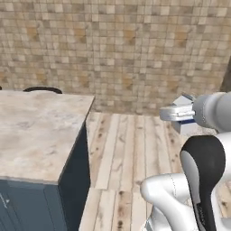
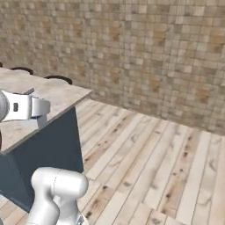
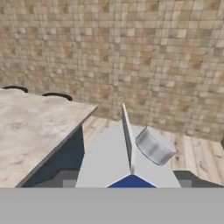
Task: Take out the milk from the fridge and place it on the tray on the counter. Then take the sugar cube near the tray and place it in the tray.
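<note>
The milk (image 3: pixel 111 159), a white gable-top carton with a grey cap and a blue band, sits between my dark fingers (image 3: pixel 65 180) in the hand view. My gripper (image 3: pixel 127 183) is shut on the milk. In the left base view the gripper (image 1: pixel 176 113) hangs in the air over the wooden floor, right of the counter (image 1: pixel 36 131), with the milk (image 1: pixel 186 127) showing white and blue below it. In the right base view the gripper (image 2: pixel 37 107) is level with the counter (image 2: pixel 57 94) near its corner. The fridge, the tray and the sugar cube are out of view.
A tan tiled wall (image 1: pixel 126 49) stands ahead across a plank floor (image 1: pixel 131 149). The counter's dark blue-grey side (image 1: pixel 72 180) ends in a corner at my left. Dark rounded shapes (image 3: pixel 57 95) peek over the counter's far edge.
</note>
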{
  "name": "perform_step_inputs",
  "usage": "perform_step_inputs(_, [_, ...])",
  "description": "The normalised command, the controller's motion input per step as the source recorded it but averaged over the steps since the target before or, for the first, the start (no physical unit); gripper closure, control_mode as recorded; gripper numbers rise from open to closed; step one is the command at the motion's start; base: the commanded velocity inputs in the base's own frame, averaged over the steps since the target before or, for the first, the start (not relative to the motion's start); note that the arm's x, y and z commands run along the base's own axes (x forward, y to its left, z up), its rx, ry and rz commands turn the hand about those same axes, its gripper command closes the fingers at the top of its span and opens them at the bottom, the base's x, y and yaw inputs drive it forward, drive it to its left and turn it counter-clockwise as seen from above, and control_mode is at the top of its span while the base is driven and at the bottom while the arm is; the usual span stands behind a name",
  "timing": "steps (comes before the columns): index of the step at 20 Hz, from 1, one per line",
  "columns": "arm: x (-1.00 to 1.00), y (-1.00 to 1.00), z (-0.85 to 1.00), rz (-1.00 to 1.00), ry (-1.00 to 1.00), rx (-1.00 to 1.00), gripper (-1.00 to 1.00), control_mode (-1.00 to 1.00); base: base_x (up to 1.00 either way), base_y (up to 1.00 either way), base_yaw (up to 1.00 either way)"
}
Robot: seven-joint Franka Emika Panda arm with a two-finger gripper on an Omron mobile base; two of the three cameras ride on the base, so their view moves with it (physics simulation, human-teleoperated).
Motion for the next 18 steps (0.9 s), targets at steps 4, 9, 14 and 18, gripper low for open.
perform_step_inputs(4, [0.0,0.0,0.0,0.0,0.0,0.0,1.0,1.0,0.51,-0.32,0.85])
perform_step_inputs(9, [0.0,0.0,0.0,0.0,0.0,0.0,1.0,1.0,0.23,-0.05,0.57])
perform_step_inputs(14, [0.0,0.0,0.0,0.0,0.0,0.0,1.0,1.0,-0.03,0.91,0.02])
perform_step_inputs(18, [0.0,0.0,0.0,0.0,0.0,0.0,1.0,1.0,-0.2,1.0,0.0])
